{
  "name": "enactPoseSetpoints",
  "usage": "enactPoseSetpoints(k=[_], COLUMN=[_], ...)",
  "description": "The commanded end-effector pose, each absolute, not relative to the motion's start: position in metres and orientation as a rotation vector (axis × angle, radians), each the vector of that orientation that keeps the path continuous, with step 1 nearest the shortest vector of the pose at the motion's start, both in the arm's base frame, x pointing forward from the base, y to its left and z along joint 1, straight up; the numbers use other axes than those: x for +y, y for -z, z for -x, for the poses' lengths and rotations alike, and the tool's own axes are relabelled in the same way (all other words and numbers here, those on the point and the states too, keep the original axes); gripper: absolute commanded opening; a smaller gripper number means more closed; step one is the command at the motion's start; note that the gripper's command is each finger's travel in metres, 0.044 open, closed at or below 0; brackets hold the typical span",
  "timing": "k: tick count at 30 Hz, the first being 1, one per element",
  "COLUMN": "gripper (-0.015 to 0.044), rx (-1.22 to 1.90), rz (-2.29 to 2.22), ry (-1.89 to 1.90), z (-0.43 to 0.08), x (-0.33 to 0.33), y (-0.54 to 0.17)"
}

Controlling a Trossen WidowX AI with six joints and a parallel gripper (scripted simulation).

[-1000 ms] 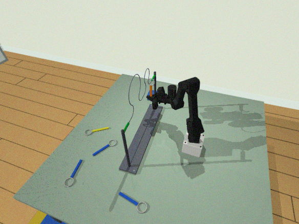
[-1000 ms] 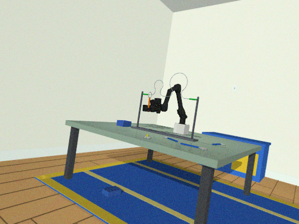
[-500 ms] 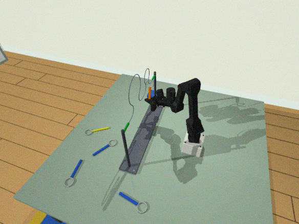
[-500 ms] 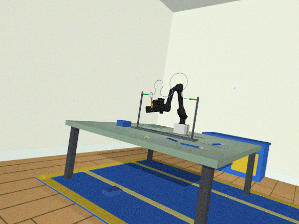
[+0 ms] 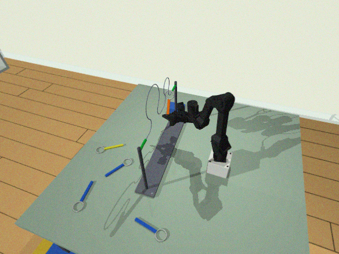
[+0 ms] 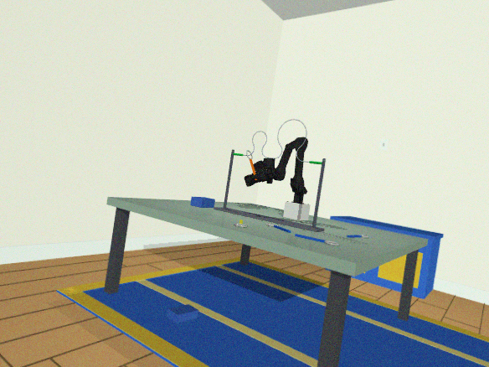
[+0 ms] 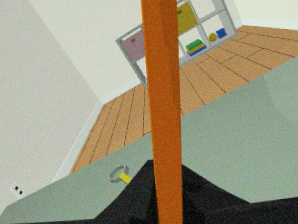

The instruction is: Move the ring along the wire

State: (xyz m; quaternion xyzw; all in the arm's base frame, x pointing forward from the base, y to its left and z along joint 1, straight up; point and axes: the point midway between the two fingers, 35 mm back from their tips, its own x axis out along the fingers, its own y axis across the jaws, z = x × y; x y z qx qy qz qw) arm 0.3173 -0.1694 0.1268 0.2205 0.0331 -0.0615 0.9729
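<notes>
The ring (image 5: 165, 94) (image 6: 249, 158) is around the wire just beyond the green part (image 5: 173, 87) (image 6: 238, 154) at the far post (image 5: 175, 100) (image 6: 229, 180), at the start of the thin grey wire (image 6: 293, 120). Whether it touches the wire is too small to tell. Its orange handle (image 5: 168, 105) (image 6: 252, 165) (image 7: 164, 115) hangs below, tilted in the exterior view. My gripper (image 5: 168, 116) (image 6: 254, 178) (image 7: 160, 166) is shut on the handle's lower part. The other green part (image 5: 143, 144) (image 6: 316, 162) is at the near post (image 5: 143, 168) (image 6: 319, 193).
The grey wire bends in two tall loops between the posts, above a dark base strip (image 5: 149, 180). A blue block (image 6: 203, 202) sits by the far post. A yellow-handled ring (image 5: 114, 147) (image 7: 125, 178) and several blue-handled rings (image 5: 114, 170) lie on the table.
</notes>
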Motion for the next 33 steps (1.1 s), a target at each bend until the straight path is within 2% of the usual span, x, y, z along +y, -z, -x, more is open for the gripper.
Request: enactPoseSetpoints(k=[1, 33], gripper=[-0.015, -0.015], rx=[0.097, 0.397], rz=[-0.511, -1.044], ry=[0.111, -0.131], z=[-0.313, -0.274], x=[-0.159, -0.099], y=[-0.132, -0.201])
